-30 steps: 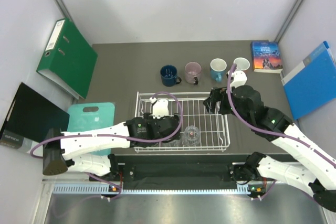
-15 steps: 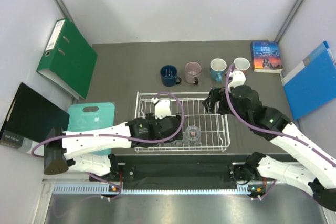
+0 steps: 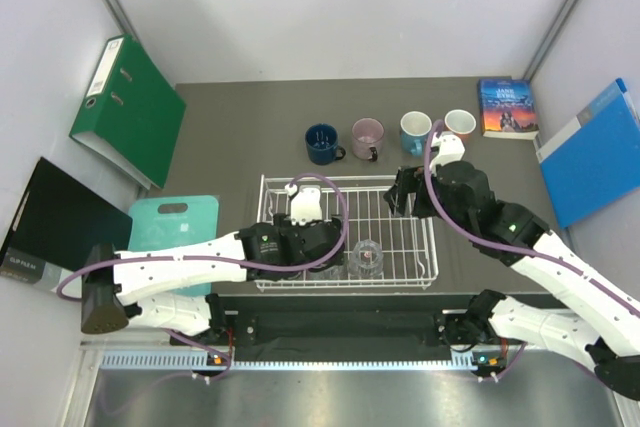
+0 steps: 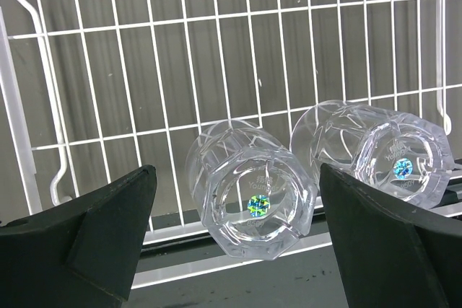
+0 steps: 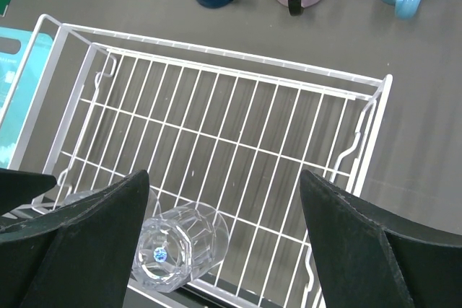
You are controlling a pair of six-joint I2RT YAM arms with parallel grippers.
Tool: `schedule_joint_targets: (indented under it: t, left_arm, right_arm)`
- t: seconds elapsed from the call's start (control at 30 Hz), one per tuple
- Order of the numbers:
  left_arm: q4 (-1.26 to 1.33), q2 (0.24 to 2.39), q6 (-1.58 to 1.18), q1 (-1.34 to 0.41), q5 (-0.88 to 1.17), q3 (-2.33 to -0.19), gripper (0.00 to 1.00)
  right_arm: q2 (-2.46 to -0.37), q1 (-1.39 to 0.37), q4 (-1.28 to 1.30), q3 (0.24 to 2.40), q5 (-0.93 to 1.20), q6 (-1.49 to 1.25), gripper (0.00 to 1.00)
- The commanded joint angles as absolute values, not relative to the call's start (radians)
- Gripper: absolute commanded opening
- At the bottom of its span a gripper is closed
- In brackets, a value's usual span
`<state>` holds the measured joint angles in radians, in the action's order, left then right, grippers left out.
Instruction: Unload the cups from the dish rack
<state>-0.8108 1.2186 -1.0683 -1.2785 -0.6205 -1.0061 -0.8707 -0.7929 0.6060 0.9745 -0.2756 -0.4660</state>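
Note:
The white wire dish rack (image 3: 263, 187) holds two clear glass tumblers standing upside down at its near edge. One tumbler (image 3: 367, 255) shows plainly; the other is mostly under my left arm. In the left wrist view my left gripper (image 4: 237, 178) is open, with one tumbler (image 4: 249, 196) between its fingers and untouched, and the second (image 4: 386, 153) to the right. My right gripper (image 5: 224, 178) is open and empty above the rack (image 5: 216, 52), with a tumbler (image 5: 177, 247) below. The navy (image 3: 322, 143), mauve (image 3: 367, 136), light blue (image 3: 415, 132) and orange (image 3: 460, 123) mugs stand behind the rack.
A teal cutting board (image 3: 172, 227) lies left of the rack, with a black folder (image 3: 55, 222) and a green binder (image 3: 128, 107) further left. A book (image 3: 507, 107) and a blue folder (image 3: 592, 152) lie at the far right.
My right arm has shifted slightly left over the rack's far right corner, uncovering more of the orange mug. My left arm has barely moved.

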Motion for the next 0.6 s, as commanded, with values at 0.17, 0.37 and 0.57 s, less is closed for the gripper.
schedule_joint_targets:
  t: [0.17,0.37,0.57]
  left_arm:
    - [-0.775,1.246,-1.04,-1.284,-0.595,-1.029,0.99]
    - [-0.735,1.258,-1.037,-1.285,-0.555,-0.985,0.99]
    - [-0.687,1.284,-1.029,-1.285,-0.512,-0.951,0.97]
  right_arm:
    - [-0.871,-0.808,0.555,0.971,-0.282,-0.465,0.84]
    - [-0.877,-0.808,0.548,0.965,-0.282,-0.469,0.85]
    - [-0.887,-0.808,0.543,0.965,-0.278,-0.471,0.85]
